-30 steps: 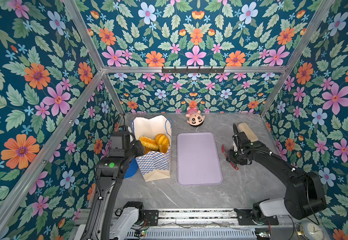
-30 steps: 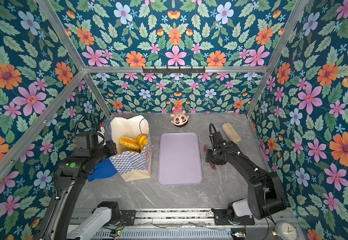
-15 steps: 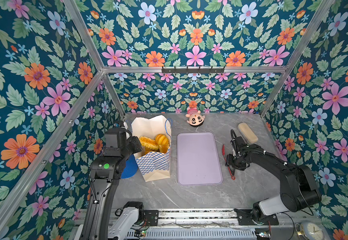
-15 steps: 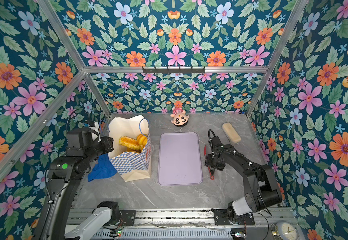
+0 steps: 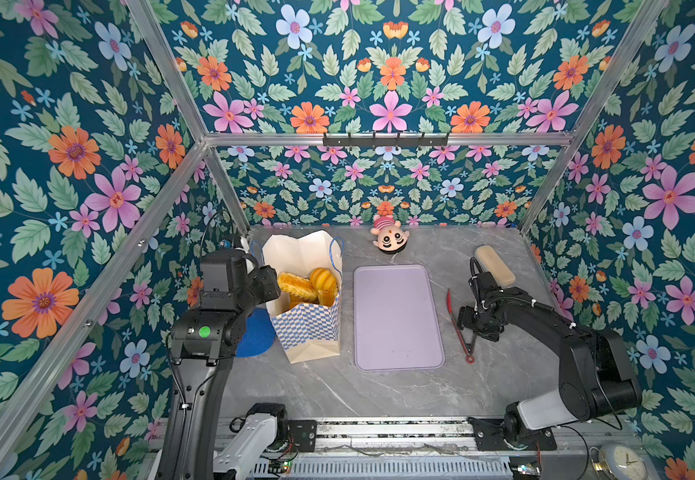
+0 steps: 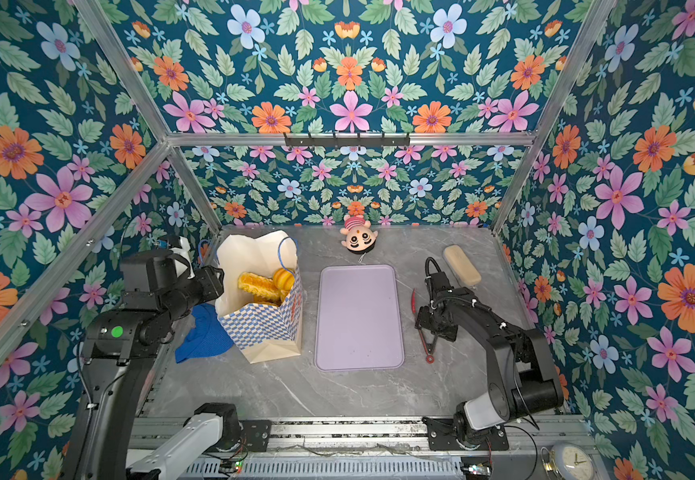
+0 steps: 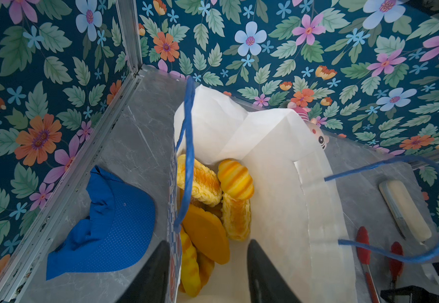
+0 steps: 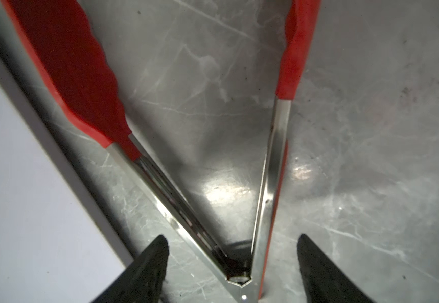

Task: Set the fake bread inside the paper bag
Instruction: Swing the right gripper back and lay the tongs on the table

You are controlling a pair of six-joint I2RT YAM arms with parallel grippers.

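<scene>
The paper bag [image 5: 308, 328] stands open at the left of the table, cream with a blue-and-white checkered band and blue cord handles [image 7: 186, 162]. Several golden-orange pieces of fake bread [image 5: 306, 284] [image 7: 210, 204] lie piled inside it. My left gripper [image 5: 271, 283] [image 7: 207, 242] is open at the bag's left rim, one finger outside the wall and one inside, holding nothing. My right gripper [image 5: 469, 328] [image 8: 232, 237] is open low over the table, its fingers apart on either side of the hinge of the red-tipped metal tongs [image 5: 460, 328] [image 8: 186, 207], which lie spread on the marble.
A lilac tray [image 5: 397, 316] lies between the bag and the tongs. A blue cap [image 5: 256, 338] sits left of the bag. A doll head [image 5: 390, 239] is at the back and a pale beige block [image 5: 494, 266] at the back right. Floral walls enclose three sides.
Both grippers have opened. The right one has come down and forward, and the tongs it held now lie spread on the table. The left one has let go at the bag's rim.
</scene>
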